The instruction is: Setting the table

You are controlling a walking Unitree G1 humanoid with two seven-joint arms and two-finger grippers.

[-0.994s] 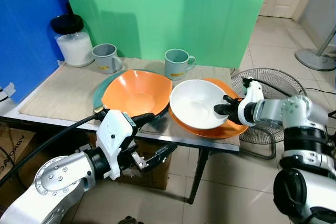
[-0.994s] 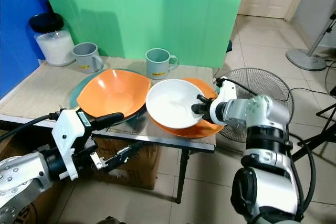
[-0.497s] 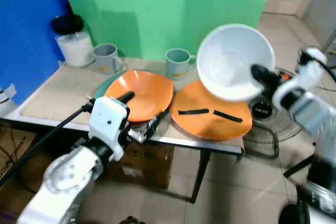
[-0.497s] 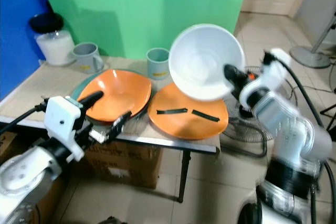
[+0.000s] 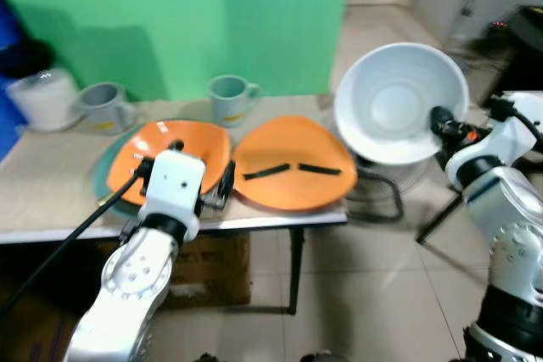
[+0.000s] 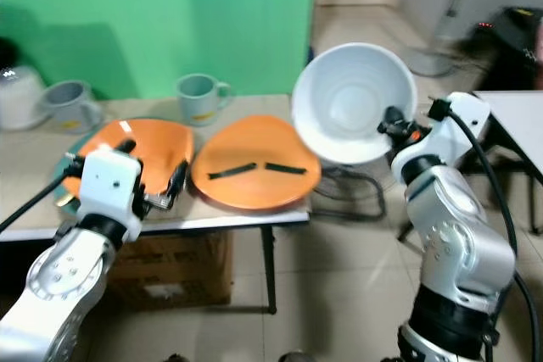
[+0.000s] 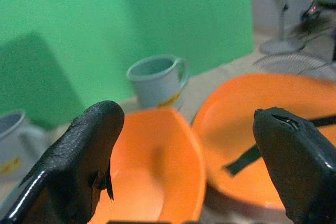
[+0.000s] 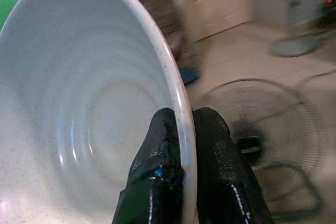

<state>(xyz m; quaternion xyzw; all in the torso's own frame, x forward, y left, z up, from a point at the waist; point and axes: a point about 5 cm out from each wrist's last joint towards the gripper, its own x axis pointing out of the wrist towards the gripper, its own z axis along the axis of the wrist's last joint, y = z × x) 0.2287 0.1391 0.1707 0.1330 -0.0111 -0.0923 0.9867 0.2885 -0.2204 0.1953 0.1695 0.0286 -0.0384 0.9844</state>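
Table (image 5: 51, 201) before green backdrop (image 5: 170, 14): orange bowl (image 5: 170, 148), orange plate (image 5: 293, 163); right gripper (image 8: 186, 145) clamped on raised white bowl (image 5: 399, 103), left gripper (image 7: 184, 150) spread apart

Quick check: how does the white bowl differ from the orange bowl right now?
The round white bowl is held in the air, tipped on its side, its rim pinched by the right gripper; the squarish orange bowl sits upright on the table. The open left gripper hovers before the orange bowl without touching it. Both are empty.

Bowl (image 5: 170, 155) left of plate (image 5: 293, 171); mug (image 5: 229, 97) behind, on table (image 5: 51, 209).
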